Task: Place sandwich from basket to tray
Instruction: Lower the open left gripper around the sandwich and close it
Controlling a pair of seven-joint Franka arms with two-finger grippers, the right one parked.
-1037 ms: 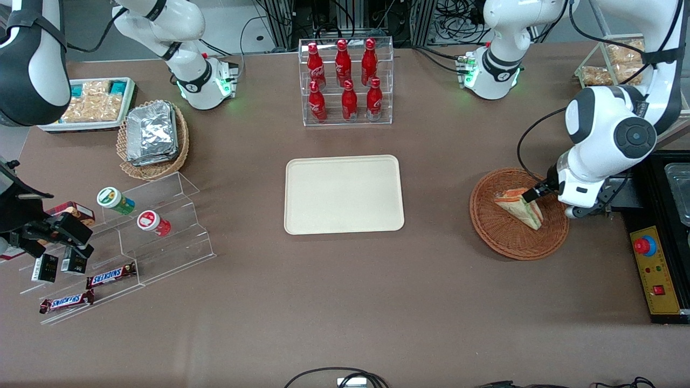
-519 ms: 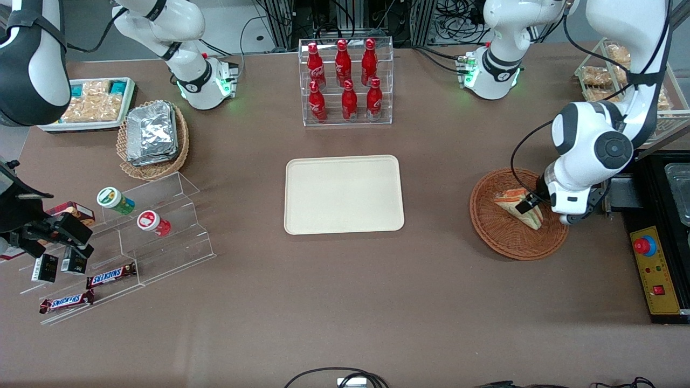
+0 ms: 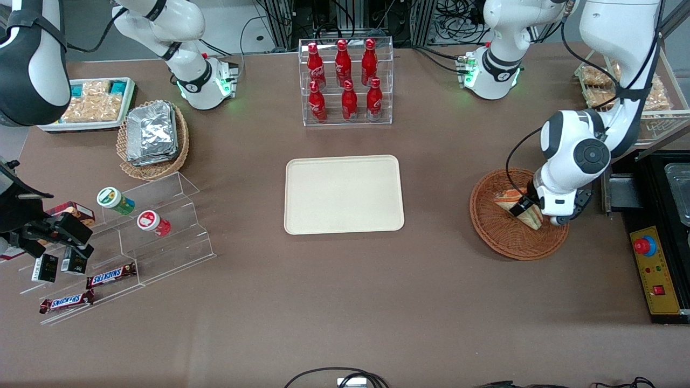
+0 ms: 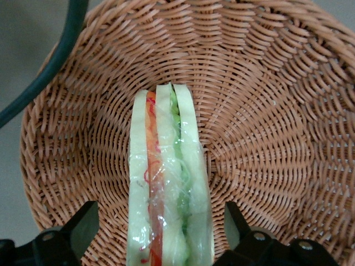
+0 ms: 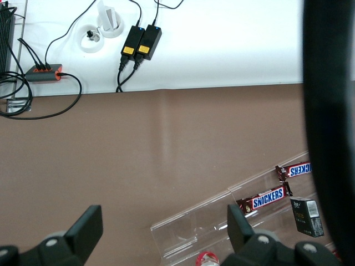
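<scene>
The sandwich (image 3: 531, 215), a pale wedge with orange-red and green layers in clear wrap, lies in the reddish-brown wicker basket (image 3: 501, 237) toward the working arm's end of the table. My left gripper (image 3: 522, 208) is down in the basket over the sandwich. In the left wrist view the gripper (image 4: 161, 227) is open, with one finger (image 4: 84, 226) on each side of the sandwich (image 4: 169, 188) and a gap between each finger and the wrap. The basket weave (image 4: 266, 127) surrounds it. The cream-beige tray (image 3: 344, 194) lies bare at the table's middle.
A clear rack of red bottles (image 3: 345, 81) stands farther from the camera than the tray. A tan basket of foil packets (image 3: 153, 138), a white snack tray (image 3: 91, 104) and an acrylic stand with snacks (image 3: 124, 237) lie toward the parked arm's end. A black control box (image 3: 655, 269) sits beside the basket.
My left gripper has moved over the basket toward the table's middle and lowered onto the sandwich, so its fingers now straddle it. The sandwich has not moved.
</scene>
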